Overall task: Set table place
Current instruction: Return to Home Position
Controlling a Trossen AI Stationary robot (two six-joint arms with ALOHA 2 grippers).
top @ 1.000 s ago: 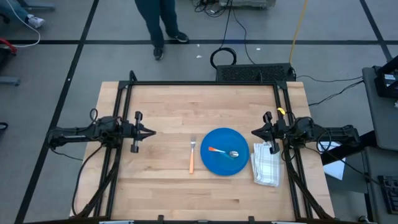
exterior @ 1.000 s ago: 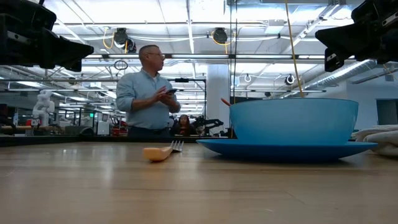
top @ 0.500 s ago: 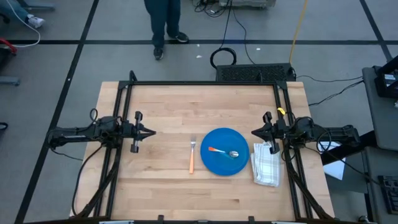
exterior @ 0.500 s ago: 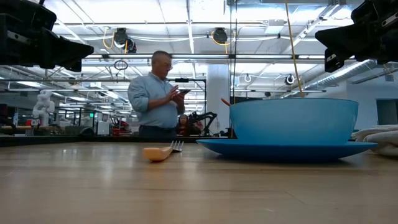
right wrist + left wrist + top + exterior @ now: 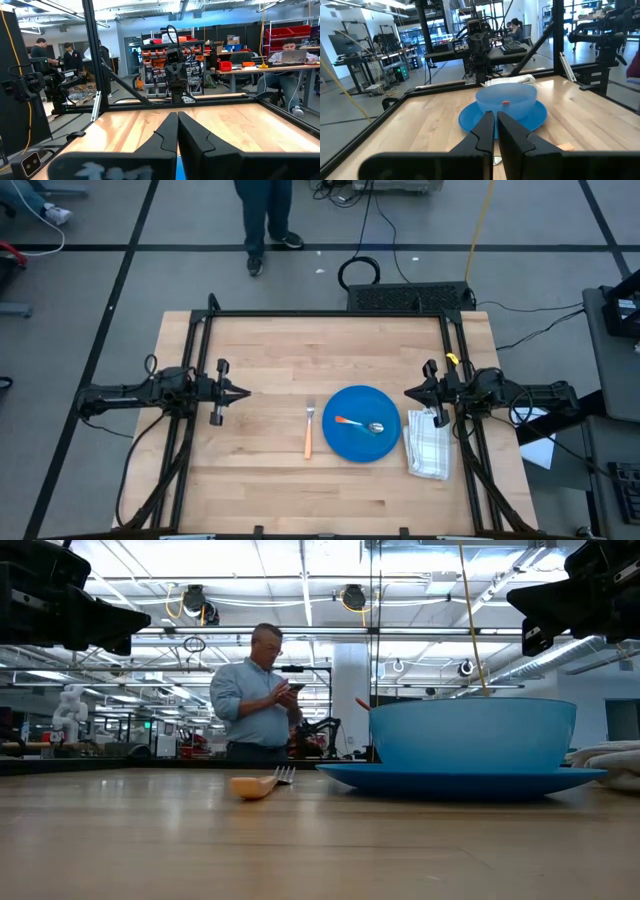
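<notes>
A blue plate [image 5: 363, 436] lies on the wooden table [image 5: 270, 350] right of centre, with a blue bowl [image 5: 470, 732] on it; a spoon with an orange handle [image 5: 358, 424] lies in the bowl. An orange-handled fork [image 5: 309, 430] lies flat on the table left of the plate. A folded checked cloth [image 5: 429, 446] lies right of the plate. My left gripper [image 5: 246, 392] hovers shut at the table's left side, pointing right. My right gripper [image 5: 408, 393] hovers shut above the table's right side, pointing left, just beyond the cloth. In the left wrist view the shut fingers [image 5: 495, 122] point at the bowl [image 5: 506, 99].
A black metal frame [image 5: 330, 313] runs round the table. A person [image 5: 255, 695] stands beyond the far edge, looking at a handheld device. Bare wood lies at the table's far half and along its near edge.
Both arms have kept still. The person beyond the far edge has stepped a little toward the right.
</notes>
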